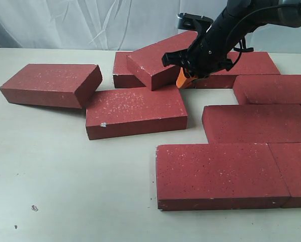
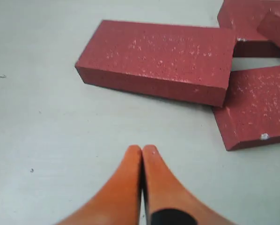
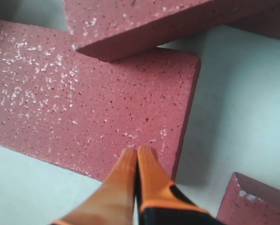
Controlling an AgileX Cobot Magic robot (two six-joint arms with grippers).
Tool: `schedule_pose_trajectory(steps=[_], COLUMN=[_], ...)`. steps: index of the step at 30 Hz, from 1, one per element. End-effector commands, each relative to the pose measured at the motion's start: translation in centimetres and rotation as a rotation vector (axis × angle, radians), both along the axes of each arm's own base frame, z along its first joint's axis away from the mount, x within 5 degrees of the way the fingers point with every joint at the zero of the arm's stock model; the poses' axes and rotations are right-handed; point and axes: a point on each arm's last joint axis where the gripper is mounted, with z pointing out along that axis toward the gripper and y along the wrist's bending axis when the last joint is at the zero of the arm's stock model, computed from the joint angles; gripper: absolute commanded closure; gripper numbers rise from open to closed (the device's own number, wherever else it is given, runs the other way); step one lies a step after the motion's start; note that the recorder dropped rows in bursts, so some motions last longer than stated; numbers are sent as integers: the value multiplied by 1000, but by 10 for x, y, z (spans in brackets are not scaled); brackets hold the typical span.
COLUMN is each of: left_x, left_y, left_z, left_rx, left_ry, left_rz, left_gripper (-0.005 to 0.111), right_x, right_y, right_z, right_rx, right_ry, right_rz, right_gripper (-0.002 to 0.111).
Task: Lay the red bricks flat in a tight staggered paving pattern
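Observation:
Several red bricks lie on the pale table. Laid flat at the right are two front bricks point(image 1: 221, 174), point(image 1: 297, 171), with one point(image 1: 256, 121) behind them and another point(image 1: 274, 88) farther back. A tilted brick point(image 1: 158, 63) rests across a back brick point(image 1: 121, 70), with its near end over the middle brick point(image 1: 135, 111). The left brick point(image 1: 50, 83) leans with one end on that middle brick. My right gripper point(image 1: 183, 79) is shut and empty beside the tilted brick's end; its tips point(image 3: 137, 151) hover over the middle brick point(image 3: 84, 103). My left gripper point(image 2: 142, 150) is shut and empty over bare table, short of the left brick point(image 2: 158, 58).
Another brick point(image 1: 251, 63) lies at the back right behind my right arm. A white curtain point(image 1: 90, 22) hangs behind the table. Bare tabletop point(image 1: 65, 191) spreads over the front left. A brick corner point(image 3: 257, 201) shows near my right fingers.

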Motion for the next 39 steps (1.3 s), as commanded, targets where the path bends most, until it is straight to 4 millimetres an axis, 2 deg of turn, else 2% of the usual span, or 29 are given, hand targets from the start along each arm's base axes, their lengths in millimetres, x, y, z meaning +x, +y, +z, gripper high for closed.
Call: schedule_pose_trajectory(steps=[1, 7, 18, 22, 27, 32, 36, 39], left_x=[32, 72, 134, 152, 171, 179, 183, 184], left_y=[-7, -26, -93, -110, -118, -120, -118, -115], left_z=[-15, -30, -55, -67, -82, -99, -119, -126], left_rx=[-53, -100, -81, -77, -81, -46, 22, 90], left_ry=[108, 161, 152, 182, 217, 242, 287, 299], left_rz=[-69, -191, -341, -374, -380, -398, -426, -450], left_gripper=[107, 107, 107, 107, 107, 107, 107, 107], right_x=[0, 0, 1, 1, 3, 4, 3, 3], right_y=[-2, -2, -2, -2, -1, -1, -1, -1], right_z=[3, 3, 3, 2, -14, -32, -35, -35], right_rx=[-4, -4, -4, -4, -16, -30, -33, -34], right_ry=[-16, -20, -22, -20, 20, 69, 88, 89], right_rz=[3, 1, 1, 1, 4, 8, 13, 14], right_gripper=[109, 109, 109, 109, 109, 109, 109, 109])
